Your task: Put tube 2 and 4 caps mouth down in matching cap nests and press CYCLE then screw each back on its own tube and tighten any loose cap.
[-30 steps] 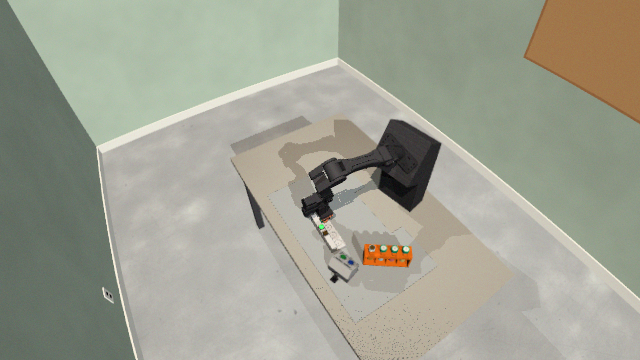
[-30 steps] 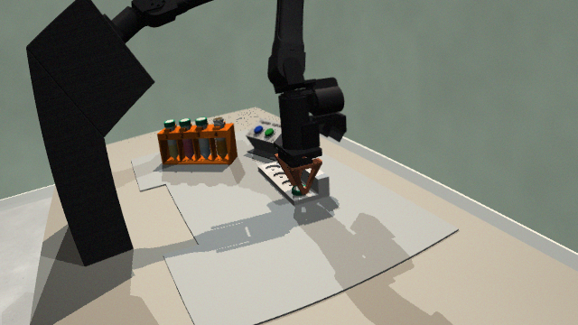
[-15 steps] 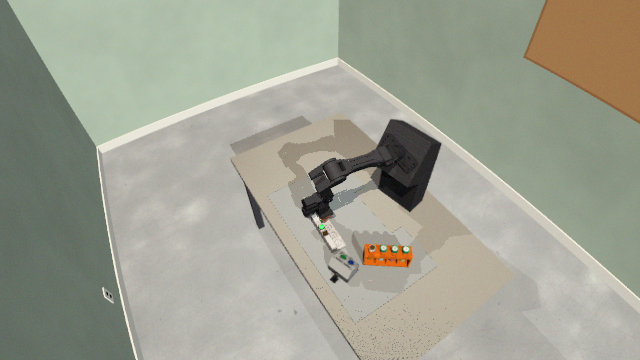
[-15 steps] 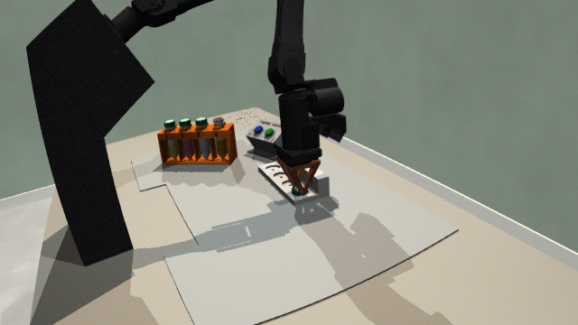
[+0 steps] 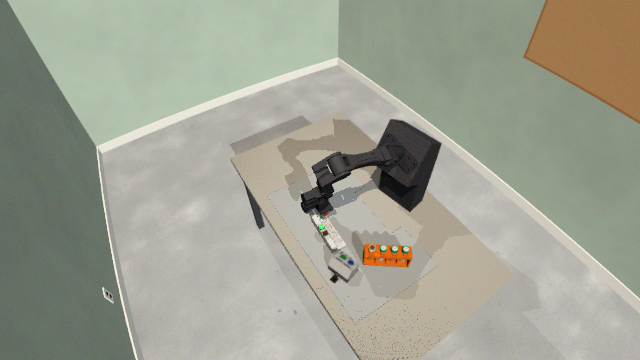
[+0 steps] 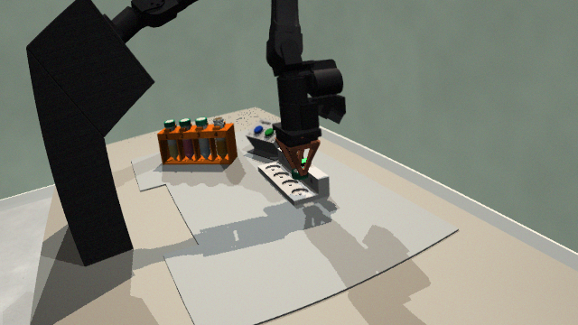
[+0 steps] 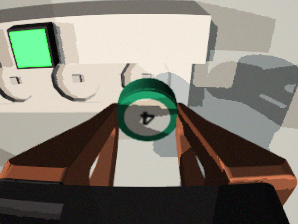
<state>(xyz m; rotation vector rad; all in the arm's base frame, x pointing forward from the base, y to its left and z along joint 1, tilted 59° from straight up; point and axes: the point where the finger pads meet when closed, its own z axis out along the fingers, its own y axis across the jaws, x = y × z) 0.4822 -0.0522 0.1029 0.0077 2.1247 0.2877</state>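
Green lamp (image 7: 29, 46) is lit, and our gripper (image 7: 147, 119) pinches the cap (image 7: 147, 115) just beside it. We lift straight up off the cap tray (image 6: 316, 173), keeping it level.

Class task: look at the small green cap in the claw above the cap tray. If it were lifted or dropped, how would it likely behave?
The green cap looks rigid: a thick-walled ring that keeps its round shape between the claw fingers. It is probably light, being small beside the cap tray. Being round, it could roll if it landed on its side.
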